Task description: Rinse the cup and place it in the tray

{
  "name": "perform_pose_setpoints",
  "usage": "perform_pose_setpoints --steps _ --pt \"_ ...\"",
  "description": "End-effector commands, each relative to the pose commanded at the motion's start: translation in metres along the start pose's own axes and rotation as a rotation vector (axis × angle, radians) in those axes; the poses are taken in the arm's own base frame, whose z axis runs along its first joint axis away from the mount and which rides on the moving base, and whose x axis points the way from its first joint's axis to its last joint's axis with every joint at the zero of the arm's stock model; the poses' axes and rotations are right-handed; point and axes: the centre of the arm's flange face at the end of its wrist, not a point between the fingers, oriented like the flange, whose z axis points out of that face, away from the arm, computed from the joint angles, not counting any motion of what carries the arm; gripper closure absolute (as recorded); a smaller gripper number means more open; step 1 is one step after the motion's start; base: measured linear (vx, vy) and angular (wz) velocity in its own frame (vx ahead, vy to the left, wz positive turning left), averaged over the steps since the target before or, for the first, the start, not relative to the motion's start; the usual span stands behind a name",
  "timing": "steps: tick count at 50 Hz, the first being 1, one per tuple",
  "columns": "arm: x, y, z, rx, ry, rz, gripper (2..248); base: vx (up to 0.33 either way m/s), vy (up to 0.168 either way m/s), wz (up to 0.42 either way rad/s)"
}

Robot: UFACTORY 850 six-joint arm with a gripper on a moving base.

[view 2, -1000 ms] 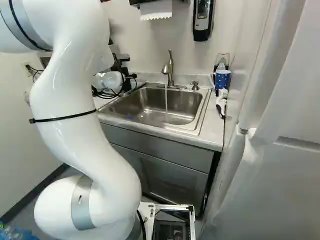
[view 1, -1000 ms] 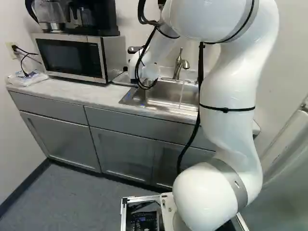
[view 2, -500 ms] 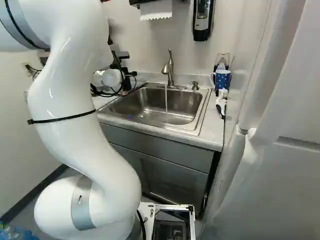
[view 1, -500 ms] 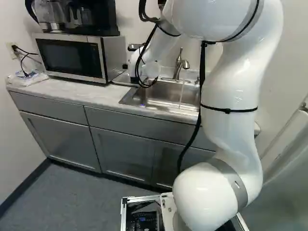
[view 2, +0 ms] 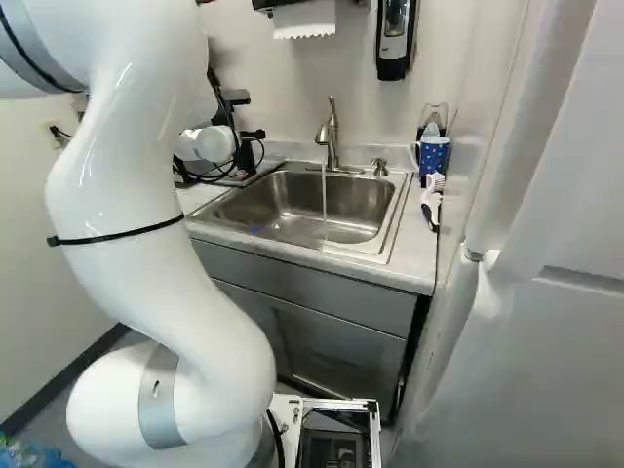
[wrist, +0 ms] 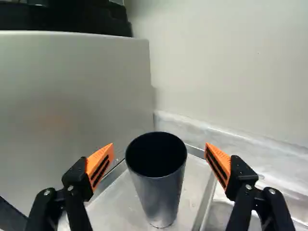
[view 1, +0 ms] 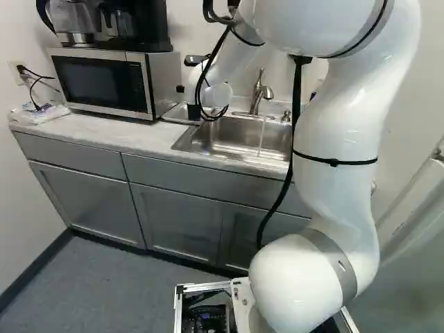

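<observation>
- Cup (wrist: 156, 190) stands upright on the tray (wrist: 120, 207), mouth up, between the spread fingers; base appears to rest flat, so it should need no holding.
- Gripper (wrist: 160, 144) holds nothing; orange pads (wrist: 219, 164) stand apart on either side of the cup, which suits either a fresh release or a grasp about to close.
- Tray lies beside the microwave (view 1: 100, 82), to one side of the sink (view 2: 361, 207); presumably there to catch drips off a rinsed cup.
- Water (view 2: 325, 200) runs from the faucet (view 2: 331, 141) into the sink; likely turned on for the rinse; whether the cup is rinsed, cannot tell.
- Judgement: placing looks done if rinsing is; next move would be a straight retreat, fingers wide.
- Risk: a sideways drift could tip the cup, as it is tall and narrow.
</observation>
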Motion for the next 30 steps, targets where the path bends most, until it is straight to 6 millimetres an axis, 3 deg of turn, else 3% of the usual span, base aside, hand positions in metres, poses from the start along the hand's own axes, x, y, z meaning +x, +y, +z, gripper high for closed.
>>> perform_pose_setpoints --steps 30 --pt "0.027 0.0 -0.007 0.0 -0.007 0.0 3 0.0 0.0 0.0"
